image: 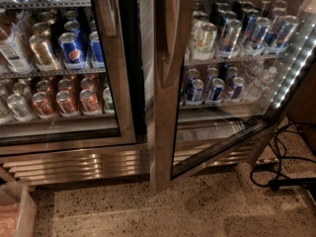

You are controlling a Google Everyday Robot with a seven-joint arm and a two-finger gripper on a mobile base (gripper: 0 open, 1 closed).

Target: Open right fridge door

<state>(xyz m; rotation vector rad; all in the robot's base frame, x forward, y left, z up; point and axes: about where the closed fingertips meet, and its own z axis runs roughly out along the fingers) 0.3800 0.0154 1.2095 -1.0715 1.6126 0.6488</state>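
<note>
The tall, glass-paned right fridge door (164, 132) with its wide brushed-steel frame stands partway open, its free edge toward the camera and its bottom rail angling back to the cabinet. It looks heavy and rigid, with a fragile pane and slick steel, so the long bowed steel handle (174, 43) on the free edge is the place to grip. The gripper is out of view, so its opening cannot be told and nothing can be placed against it. Blue and silver cans (232, 33) fill the shelves behind the door, and black cables (281, 167) trail on the floor beyond it.
</note>
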